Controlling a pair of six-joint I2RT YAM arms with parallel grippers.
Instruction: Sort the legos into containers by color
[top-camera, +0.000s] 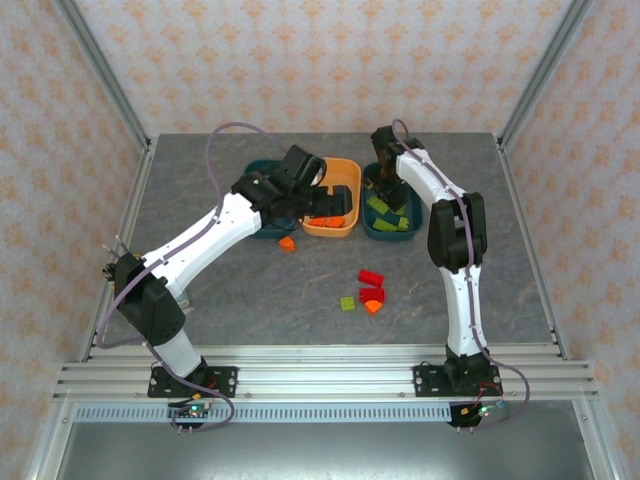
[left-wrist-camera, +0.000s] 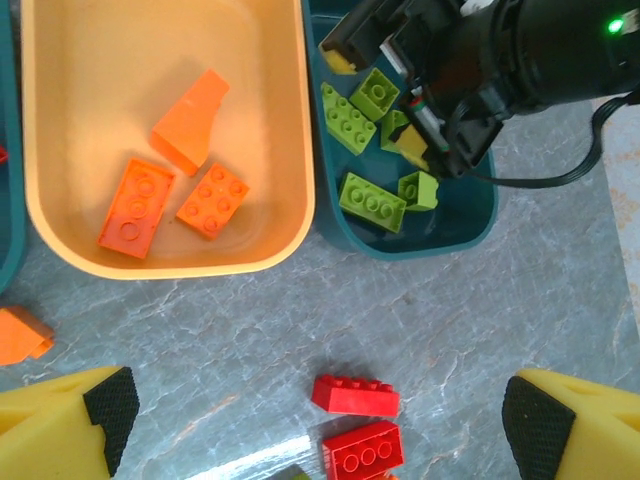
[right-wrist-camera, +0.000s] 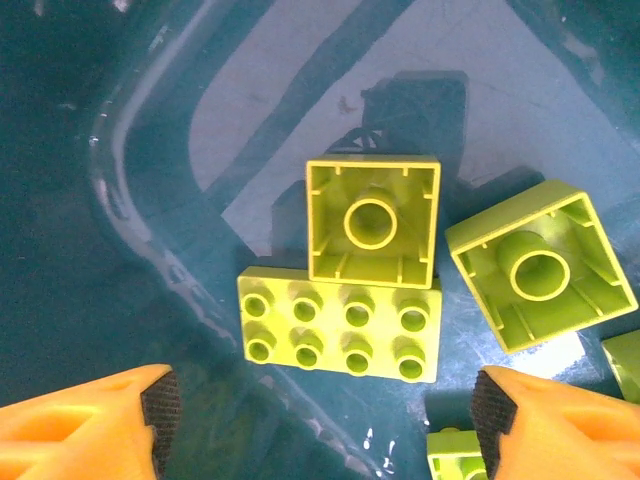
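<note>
My left gripper spreads wide, empty, over red bricks at lower centre. My right gripper gapes wide over yellow-green bricks in a teal tray.

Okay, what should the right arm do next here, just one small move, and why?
Probably lift the right gripper straight up from the teal tray: its jaws are open and empty above yellow-green bricks already lying there, while a lone green brick sits unsorted on the table.
</note>
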